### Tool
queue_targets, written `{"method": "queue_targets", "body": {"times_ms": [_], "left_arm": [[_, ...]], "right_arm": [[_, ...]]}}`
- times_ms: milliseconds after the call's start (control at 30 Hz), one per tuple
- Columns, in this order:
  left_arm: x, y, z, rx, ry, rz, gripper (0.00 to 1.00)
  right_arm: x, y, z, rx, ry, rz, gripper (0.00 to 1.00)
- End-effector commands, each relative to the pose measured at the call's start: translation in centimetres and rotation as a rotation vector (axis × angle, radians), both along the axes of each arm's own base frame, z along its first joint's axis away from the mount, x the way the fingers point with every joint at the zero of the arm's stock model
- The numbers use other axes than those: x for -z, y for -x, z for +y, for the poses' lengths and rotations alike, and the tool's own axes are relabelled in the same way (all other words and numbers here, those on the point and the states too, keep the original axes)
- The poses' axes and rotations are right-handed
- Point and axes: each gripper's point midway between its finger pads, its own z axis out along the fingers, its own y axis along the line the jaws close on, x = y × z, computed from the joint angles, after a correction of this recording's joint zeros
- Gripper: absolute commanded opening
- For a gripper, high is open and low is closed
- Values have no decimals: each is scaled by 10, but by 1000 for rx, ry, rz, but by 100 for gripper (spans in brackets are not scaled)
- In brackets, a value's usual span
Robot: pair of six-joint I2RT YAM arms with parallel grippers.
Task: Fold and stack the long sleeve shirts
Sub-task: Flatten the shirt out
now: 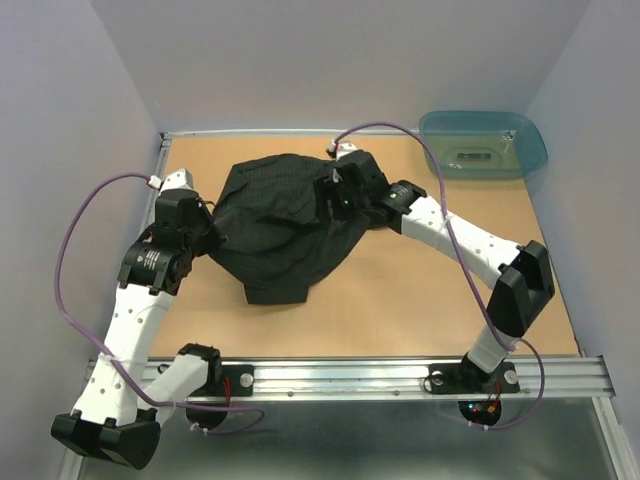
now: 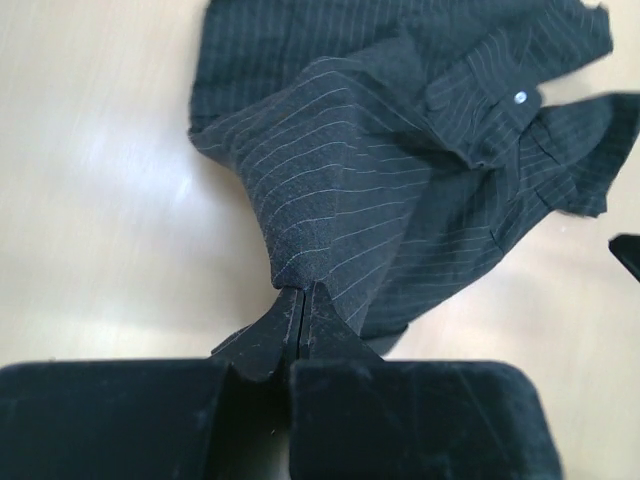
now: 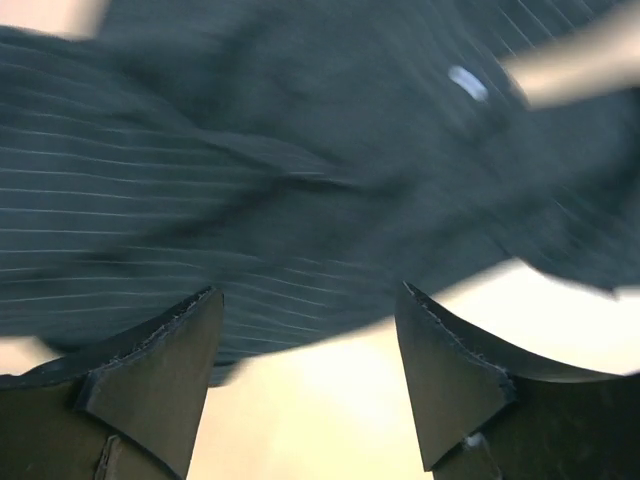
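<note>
A black pinstriped long sleeve shirt (image 1: 283,222) lies crumpled in a heap on the brown table. My left gripper (image 1: 207,232) is at the heap's left edge, shut on a pinch of the cloth; in the left wrist view the fabric (image 2: 350,180) rises in a tent from the closed fingertips (image 2: 302,292), and a pale button (image 2: 519,97) shows on a cuff. My right gripper (image 1: 340,195) hovers over the shirt's right side, open; in the right wrist view its fingers (image 3: 170,345) stand wide apart above the blurred cloth (image 3: 300,170) with nothing between them.
A teal plastic tub (image 1: 483,143) sits at the back right corner of the table (image 1: 400,300). Grey walls enclose the left, back and right sides. A metal rail (image 1: 380,375) with the arm bases runs along the near edge.
</note>
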Motion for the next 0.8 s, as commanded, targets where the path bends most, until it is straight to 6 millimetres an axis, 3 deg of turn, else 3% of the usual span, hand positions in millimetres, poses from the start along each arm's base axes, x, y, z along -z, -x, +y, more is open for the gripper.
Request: {"method": "queue_targets", "body": {"times_ms": [0,67,100,133,233,333,500,733,767], "left_arm": [[3,11,3,2,-5,-10,0],[7,13,6,-6,-17,-6,0],[8,13,7,-9,-18,-6,0],[9,13,6,-7,-16,-4,0],[12,13,2,8,-1,2,0],[15,13,2,7,-3,6,0],[22,15,4,-2,-7,17,0],[35,16,2,-6,10,34,0],[40,17,2,-7,11,43,0]], "right_arm": [[15,-19,-89,249,29,49,74],[11,-28,-121,317,-58,72,72],[36,-35,-154,401,-81,131,71],[34,-44,-168,434,-117,101,70],[63,-54,-199,467,-100,114,67],[94,-66,-203,449,-70,140,66],[142,-78,-185,359,-70,194,68],[172,-85,-171,275,-79,215,73],[183,-85,-170,269,-69,236,73]]}}
